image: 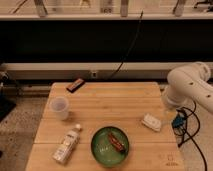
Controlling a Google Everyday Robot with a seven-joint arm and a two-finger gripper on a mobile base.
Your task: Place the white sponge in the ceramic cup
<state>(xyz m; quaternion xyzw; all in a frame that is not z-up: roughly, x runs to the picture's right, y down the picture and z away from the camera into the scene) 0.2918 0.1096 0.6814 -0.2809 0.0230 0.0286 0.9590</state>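
The white sponge (151, 121) lies flat on the wooden table (107, 100), near its right edge. The ceramic cup (59, 107) is white and stands upright near the table's left edge, far from the sponge. My white arm (192, 86) comes in from the right. My gripper (169, 116) hangs below it at the table's right edge, just right of the sponge and slightly above it. The gripper holds nothing that I can see.
A green bowl (110, 145) with a brown item inside stands at the front middle. A plastic bottle (67, 144) lies on its side at the front left. A dark flat object (75, 86) lies at the back left. Cables hang right of the table.
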